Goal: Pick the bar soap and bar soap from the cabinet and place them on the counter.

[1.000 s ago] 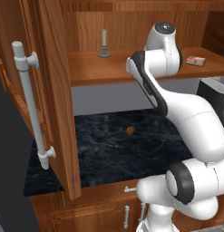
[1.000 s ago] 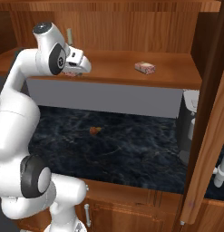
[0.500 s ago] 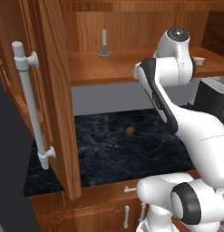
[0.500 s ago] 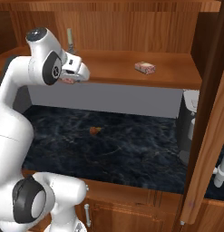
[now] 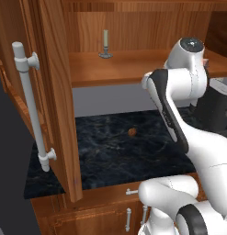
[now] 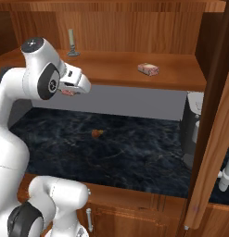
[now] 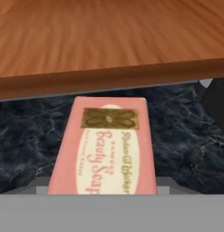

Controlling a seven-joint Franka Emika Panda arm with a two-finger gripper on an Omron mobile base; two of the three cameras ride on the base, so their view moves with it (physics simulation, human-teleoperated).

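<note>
While held, bar soap (image 7: pixel 104 147) above counter (image 7: pixel 186 136)

The arm (image 5: pixel 179 105) is built of glossy white rounded shells, thick and tube-like, that join at dark grey to black bands. Each joint ends in a round cap; the topmost cap (image 5: pixel 192 43) is a dark disc with a small pale mark at its centre. A black strip runs along the inner edge of one link (image 5: pixel 166 110). In the right base view a large round dark grey disc (image 6: pixel 47 82) sits on the side of the upper housing, ringed in white. The hand block (image 6: pixel 75 79) is white and boxy with a small dark panel on its side. The base links (image 6: pixel 55 199) are fat white cylinders with a black ring.
</note>
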